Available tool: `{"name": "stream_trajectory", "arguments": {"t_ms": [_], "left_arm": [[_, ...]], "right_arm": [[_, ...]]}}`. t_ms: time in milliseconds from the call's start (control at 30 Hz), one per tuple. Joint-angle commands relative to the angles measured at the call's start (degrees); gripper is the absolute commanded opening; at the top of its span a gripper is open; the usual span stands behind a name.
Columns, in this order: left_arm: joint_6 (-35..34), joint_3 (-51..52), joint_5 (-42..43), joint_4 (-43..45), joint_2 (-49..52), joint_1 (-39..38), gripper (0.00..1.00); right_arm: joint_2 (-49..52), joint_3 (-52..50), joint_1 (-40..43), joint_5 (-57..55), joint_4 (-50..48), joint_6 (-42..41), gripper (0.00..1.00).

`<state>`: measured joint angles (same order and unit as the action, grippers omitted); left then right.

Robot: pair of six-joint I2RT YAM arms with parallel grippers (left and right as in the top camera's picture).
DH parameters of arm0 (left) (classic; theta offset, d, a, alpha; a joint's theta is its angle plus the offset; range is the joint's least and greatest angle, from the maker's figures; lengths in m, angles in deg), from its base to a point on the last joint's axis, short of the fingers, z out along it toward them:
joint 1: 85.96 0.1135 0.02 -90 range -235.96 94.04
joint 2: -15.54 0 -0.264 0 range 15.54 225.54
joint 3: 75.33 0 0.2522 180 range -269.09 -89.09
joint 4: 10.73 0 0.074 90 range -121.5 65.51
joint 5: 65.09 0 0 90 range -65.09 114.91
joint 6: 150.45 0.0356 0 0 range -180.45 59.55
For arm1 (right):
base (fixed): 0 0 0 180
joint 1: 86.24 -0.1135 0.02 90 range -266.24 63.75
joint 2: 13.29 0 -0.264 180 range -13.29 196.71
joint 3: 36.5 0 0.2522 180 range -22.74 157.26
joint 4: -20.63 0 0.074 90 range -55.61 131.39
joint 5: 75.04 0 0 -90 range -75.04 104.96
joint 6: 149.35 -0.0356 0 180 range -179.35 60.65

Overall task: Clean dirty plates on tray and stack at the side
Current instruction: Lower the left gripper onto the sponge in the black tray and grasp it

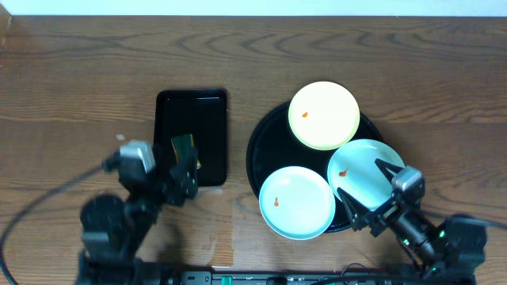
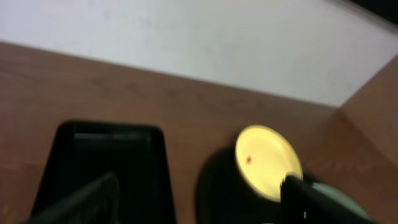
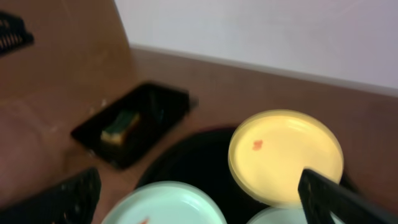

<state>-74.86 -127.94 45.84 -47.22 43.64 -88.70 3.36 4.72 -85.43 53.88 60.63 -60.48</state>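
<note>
A large round black tray (image 1: pixel 265 131) holds three plates. The pale yellow plate (image 1: pixel 323 115) lies at the back with a small orange smear; it also shows in the left wrist view (image 2: pixel 267 160) and the right wrist view (image 3: pixel 285 154). One mint-blue plate (image 1: pixel 297 203) lies at the front left, also in the right wrist view (image 3: pixel 168 204). The other mint-blue plate (image 1: pixel 360 168) lies at the front right. Both carry an orange smear. My right gripper (image 1: pixel 368 194) is open, its fingers over the front-right plate's near edge. My left gripper (image 1: pixel 187 170) is open over the near end of the rectangular tray, beside the sponge.
A small rectangular black tray (image 1: pixel 207 119) lies left of the round tray and holds a yellow-green sponge (image 1: pixel 184 146), also seen in the right wrist view (image 3: pixel 121 126). Bare wood tabletop surrounds both trays. A wall runs along the far edge.
</note>
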Motion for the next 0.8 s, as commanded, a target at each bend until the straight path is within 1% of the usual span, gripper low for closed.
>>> {"name": "stream_trajectory", "arguments": {"t_ms": [0, 67, 133, 200, 267, 333, 500, 567, 600, 667, 733, 767], "left_arm": [[-0.5, -12.8, 2.7, -8.9, 11.4, -0.1, 0.83], [-0.1, -18.4, 2.6, -15.5, 17.0, -0.1, 0.84], [1.2, -21.5, 2.4, -19.3, 20.9, -0.1, 0.83], [1.5, -22.8, 2.5, -21.1, 24.2, -0.1, 0.83], [1.4, -22.8, 2.5, -21.7, 26.3, -0.1, 0.84], [1.0, -22.8, 3.6, -24.0, 28.3, -0.1, 0.83], [1.5, -22.6, 1.8, -27.2, 32.9, -0.1, 0.83], [0.6, -22.6, -2.1, -28.3, 35.1, -0.1, 0.83], [-1.4, -22.5, -5.0, -28.9, 36.7, -0.1, 0.84], [-2.2, -22.5, -7.5, -28.9, 38.8, -0.2, 0.81], [-3.4, -22.5, -11.4, -28.7, 41.7, -0.7, 0.76], [-4.0, -22.5, -14.2, -28.3, 43.4, -1.1, 0.75]], "right_arm": [[12.2, 11.8, -0.7, -2.6, 8.8, 0.1, 0.99], [20.1, 19.6, -0.7, -7.0, 17.4, 0.2, 0.99], [26.3, 25.5, -0.7, -9.8, 23.6, 1.0, 0.99], [32.5, 30.8, -0.7, -10.4, 28.5, 4.0, 0.99], [37.5, 34.5, -0.7, -10.4, 31.0, 6.7, 0.99], [41.5, 36.7, -0.7, -9.9, 31.4, 6.8, 0.99], [47.2, 37.8, -0.7, -3.8, 31.0, 1.4, 0.99], [48.5, 37.8, -0.7, -5.3, 29.3, 1.3, 0.99], [49.4, 37.8, -0.7, -6.8, 28.5, 0.4, 0.99], [50.3, 37.8, -0.7, -9.9, 28.5, -0.8, 0.98], [51.4, 37.8, -0.7, -13.7, 29.2, -2.2, 0.94], [51.8, 37.8, -0.7, -14.4, 29.5, -2.3, 0.90]]}}
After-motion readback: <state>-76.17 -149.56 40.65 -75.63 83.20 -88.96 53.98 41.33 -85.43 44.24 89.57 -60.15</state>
